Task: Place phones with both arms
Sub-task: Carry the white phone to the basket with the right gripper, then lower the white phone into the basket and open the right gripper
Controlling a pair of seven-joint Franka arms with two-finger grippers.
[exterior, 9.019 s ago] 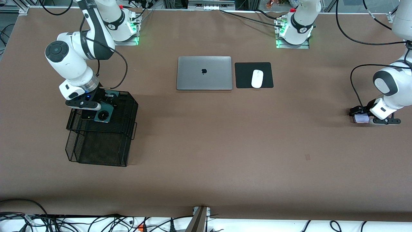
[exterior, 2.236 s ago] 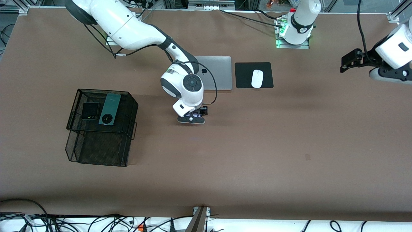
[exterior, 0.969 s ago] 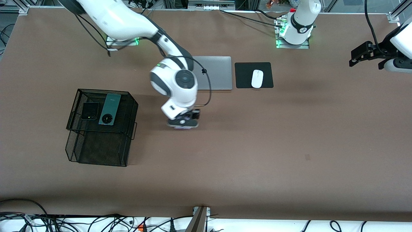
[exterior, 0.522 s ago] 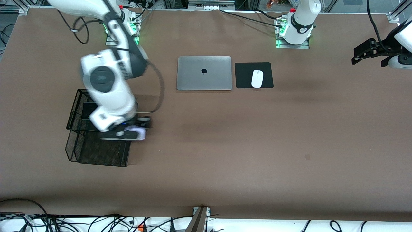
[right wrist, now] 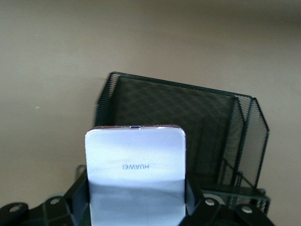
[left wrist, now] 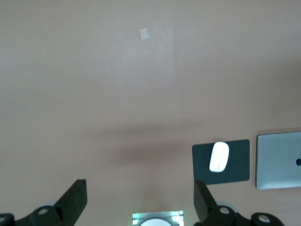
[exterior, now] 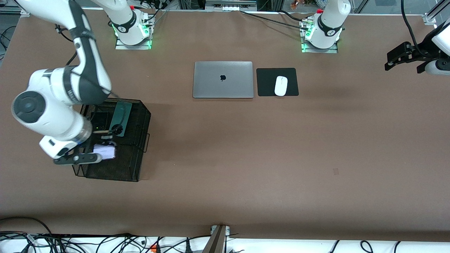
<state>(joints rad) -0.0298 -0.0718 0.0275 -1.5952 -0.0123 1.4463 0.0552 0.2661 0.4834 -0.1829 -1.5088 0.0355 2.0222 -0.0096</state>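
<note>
My right gripper [exterior: 102, 152] is shut on the pale lilac-white phone [exterior: 105, 151], holding it over the end of the black mesh basket [exterior: 145, 117] nearest the front camera. In the right wrist view the lilac phone [right wrist: 135, 174] sits between the fingers [right wrist: 77, 188] of the right gripper [right wrist: 136, 190], with the basket [right wrist: 178, 108] below. The small black phone [exterior: 98, 121] and the long dark green phone [exterior: 121, 113] lie side by side on the basket's upper tray. My left gripper [exterior: 397, 58] hangs open and holds nothing, high over the left arm's end of the table; its open jaws show as the left gripper [left wrist: 139, 200].
A closed grey laptop [exterior: 223, 79] lies near the robots' bases, with a white mouse [exterior: 281, 85] on a black pad [exterior: 267, 82] beside it. The left wrist view shows the mouse [left wrist: 218, 156] and laptop [left wrist: 280, 160] below.
My right arm has swung from the table's middle to over the basket, carrying the lilac phone. The left arm has risen high above the table.
</note>
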